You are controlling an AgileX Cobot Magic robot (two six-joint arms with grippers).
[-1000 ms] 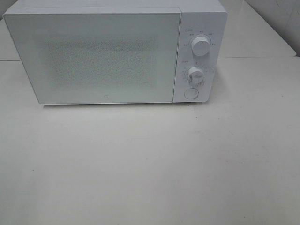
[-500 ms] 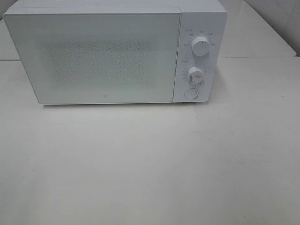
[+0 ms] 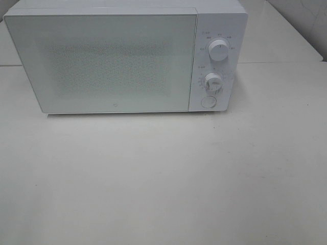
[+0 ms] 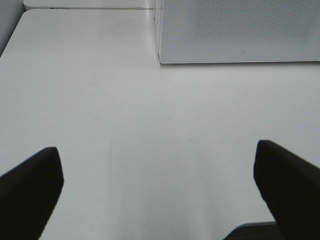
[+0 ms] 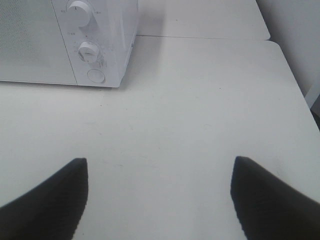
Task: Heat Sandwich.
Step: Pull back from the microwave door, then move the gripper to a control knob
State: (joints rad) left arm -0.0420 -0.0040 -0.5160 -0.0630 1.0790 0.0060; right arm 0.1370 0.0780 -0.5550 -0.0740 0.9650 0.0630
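Two sets of dark jaws are spread wide above the white table point(image 3: 163, 178), with nothing between them. The shut door of the white microwave point(image 3: 102, 61) is seen ahead of the left gripper point(image 4: 157, 147). Its two knobs point(image 5: 87, 51) and round button point(image 5: 95, 76) are seen ahead of the right gripper point(image 5: 160, 159). The look and place of the sandwich cannot be told.

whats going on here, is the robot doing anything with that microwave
Nothing is being handled right now. The white microwave stands at the back of the table with its door shut. The left gripper and the right gripper are both open and empty above the tabletop, short of the microwave. No sandwich shows in any view; whether one is behind the door cannot be told.
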